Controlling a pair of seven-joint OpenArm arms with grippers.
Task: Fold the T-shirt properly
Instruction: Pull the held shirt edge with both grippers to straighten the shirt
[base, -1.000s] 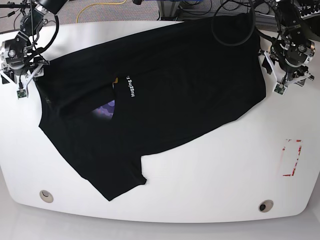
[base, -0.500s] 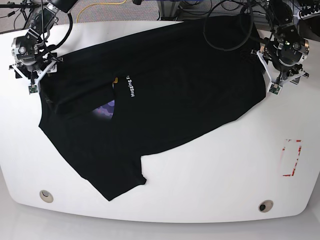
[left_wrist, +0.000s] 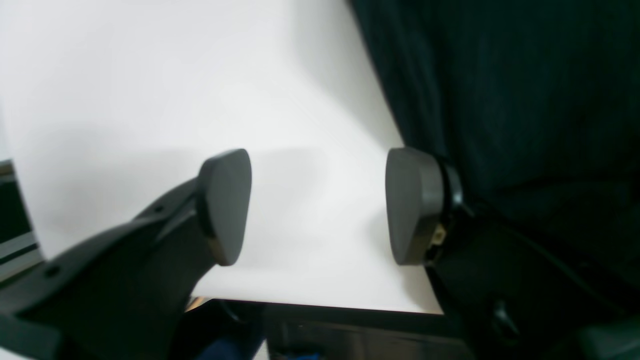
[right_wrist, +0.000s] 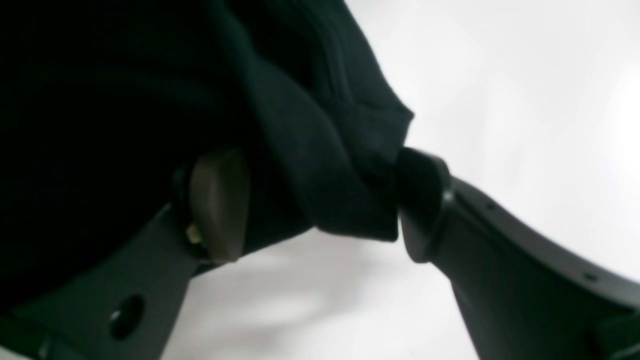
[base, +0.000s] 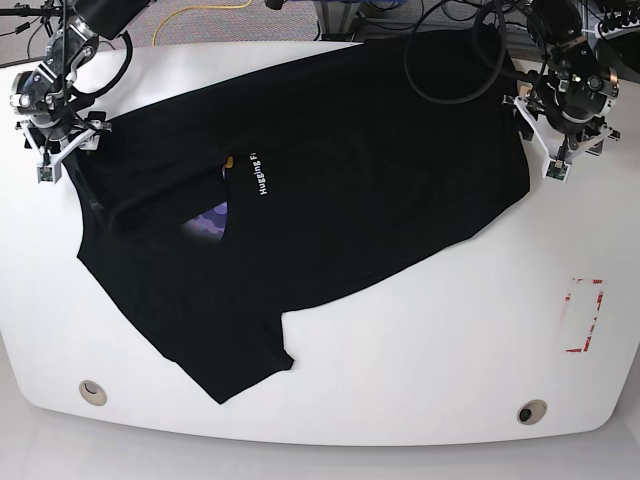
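Note:
The black T-shirt (base: 350, 170) lies spread diagonally across the white table (base: 450, 330), with a strip of white lettering (base: 262, 172) and a patch of purple print (base: 212, 218) showing at a fold. My right gripper (base: 62, 150) sits at the shirt's far-left corner. In the right wrist view its jaws (right_wrist: 320, 205) stand apart with a bunched fold of black cloth (right_wrist: 340, 190) between the pads. My left gripper (base: 560, 150) is at the shirt's right edge. It is open (left_wrist: 317, 207) over bare table, one fingertip (left_wrist: 410, 205) against the cloth edge (left_wrist: 500, 100).
A red-marked rectangle (base: 582, 315) is taped on the table at the right. Two round holes (base: 92, 391) (base: 531, 411) sit near the front edge. Cables lie behind the table. The table edge (left_wrist: 310, 305) runs just below the left gripper.
Both arms shifted slightly: the left gripper moved in toward the shirt's right edge, and the right gripper moved in to the left corner, then back a little. Jaw openings look unchanged.

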